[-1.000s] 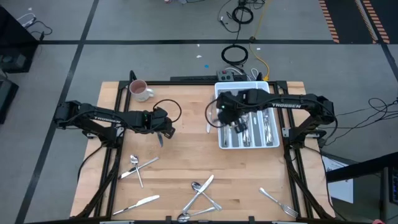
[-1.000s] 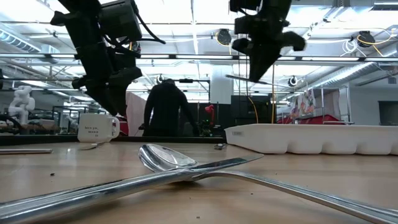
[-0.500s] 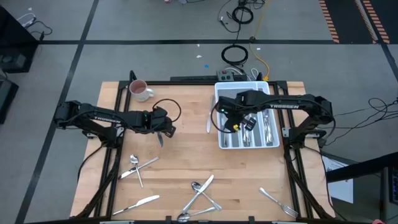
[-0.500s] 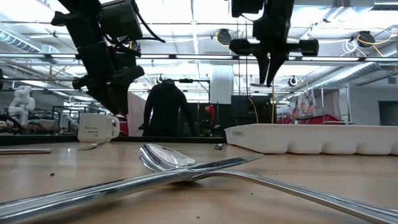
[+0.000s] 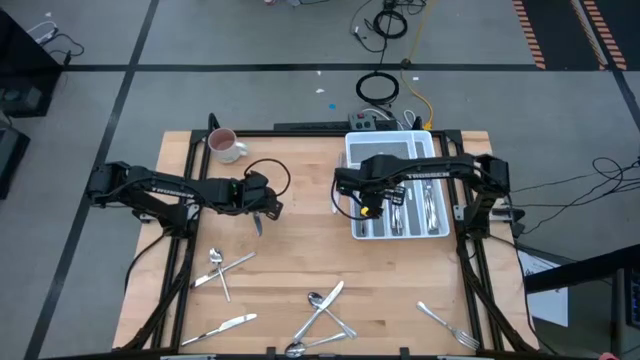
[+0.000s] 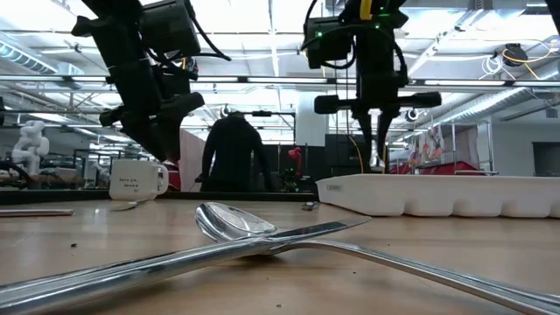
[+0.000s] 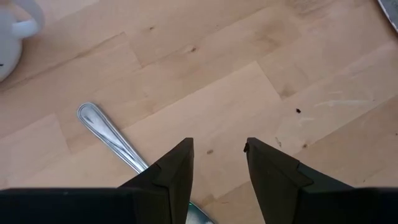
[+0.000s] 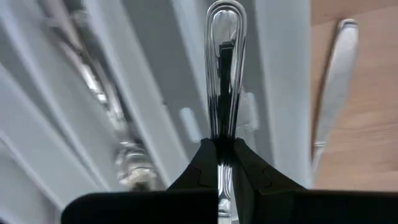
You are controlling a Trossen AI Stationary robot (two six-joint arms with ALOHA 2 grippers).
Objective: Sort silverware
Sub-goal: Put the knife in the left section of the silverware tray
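So on the left, the left gripper point(image 5: 262, 212) hangs with fingers parted over a utensil handle point(image 7: 111, 137) that runs slantwise under the left finger, gripping nothing. Over right, the right gripper point(image 5: 368, 207) is clenched on a silver handle point(image 8: 222, 74), long axis lined up with the cutlery tray point(image 5: 384, 142) slot right below.

Grey floor point(image 5: 250, 40) with dark seams and coiled cables point(image 5: 378, 88) surrounds the wooden table point(image 5: 290, 250); bright ceiling lights point(image 6: 262, 17) overhead.
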